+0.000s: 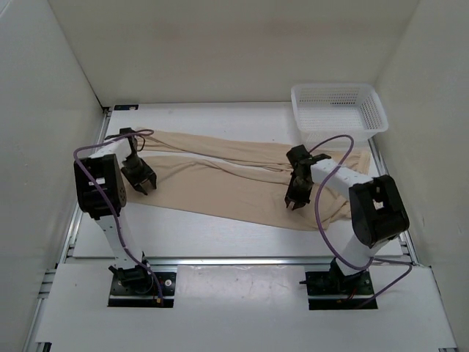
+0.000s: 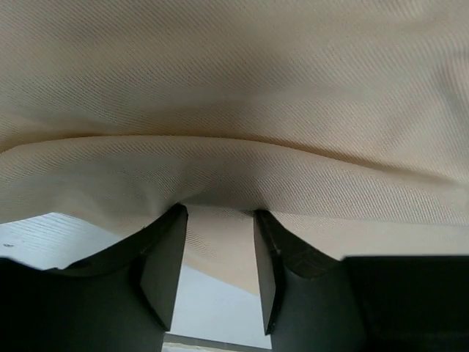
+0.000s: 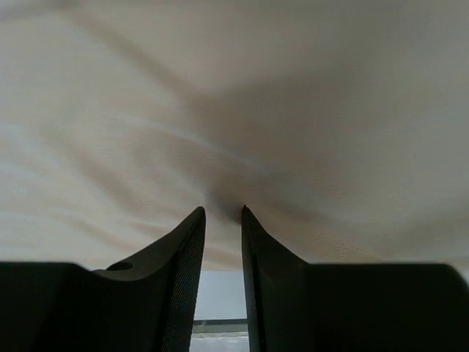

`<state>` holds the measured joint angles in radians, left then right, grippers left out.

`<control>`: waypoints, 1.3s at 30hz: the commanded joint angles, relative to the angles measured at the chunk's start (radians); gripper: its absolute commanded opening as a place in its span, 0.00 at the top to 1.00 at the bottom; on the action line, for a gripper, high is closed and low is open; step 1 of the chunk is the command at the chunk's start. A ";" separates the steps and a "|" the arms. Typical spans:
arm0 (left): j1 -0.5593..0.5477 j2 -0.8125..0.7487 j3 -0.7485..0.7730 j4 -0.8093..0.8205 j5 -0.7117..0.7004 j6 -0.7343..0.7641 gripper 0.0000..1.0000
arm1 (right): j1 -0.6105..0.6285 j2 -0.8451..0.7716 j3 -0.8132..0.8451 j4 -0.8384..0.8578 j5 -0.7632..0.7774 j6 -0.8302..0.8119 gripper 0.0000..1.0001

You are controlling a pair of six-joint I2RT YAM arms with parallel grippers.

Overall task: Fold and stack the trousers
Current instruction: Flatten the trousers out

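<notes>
White counter: trousers lie flat across the middle, long axis left-right w/ a slight slant. Waist prob. at right, leg ends at left. Left claw is spread, right claw narrowly apart; tips at the cloth, nothing pinched. To fold: grip the near edge w/ both claws, lift evenly, keep it taut.

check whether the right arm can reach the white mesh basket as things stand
Probably yes. The white mesh basket sits in the far right corner, just beyond the right gripper, with only the flat trousers between them.
</notes>
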<state>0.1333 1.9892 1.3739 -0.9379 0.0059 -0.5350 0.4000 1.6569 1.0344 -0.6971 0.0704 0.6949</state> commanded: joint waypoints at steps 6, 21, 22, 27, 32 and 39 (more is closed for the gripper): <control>0.051 -0.079 -0.159 0.074 0.082 -0.029 0.54 | 0.207 0.017 -0.126 0.021 -0.009 0.158 0.68; 0.158 -0.357 -0.076 -0.131 -0.112 -0.003 0.53 | 0.416 -0.229 -0.087 -0.298 0.201 0.284 0.61; 0.146 -0.357 -0.023 -0.131 -0.098 -0.003 0.53 | 0.399 -0.238 -0.065 -0.309 0.219 0.273 0.56; 0.042 -0.270 0.065 -0.128 -0.026 -0.003 0.51 | 0.178 -0.250 0.048 -0.309 0.265 0.172 0.49; -0.075 -0.146 0.146 -0.128 -0.003 -0.003 0.53 | -0.076 -0.259 0.041 -0.262 0.221 0.100 0.52; -0.152 -0.157 0.108 -0.151 -0.041 0.007 0.47 | -0.476 -0.411 -0.184 -0.219 0.030 0.068 0.54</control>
<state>-0.0219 1.9144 1.5059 -1.0691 -0.0181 -0.5259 0.0078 1.3163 0.9195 -0.8944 0.1921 0.7925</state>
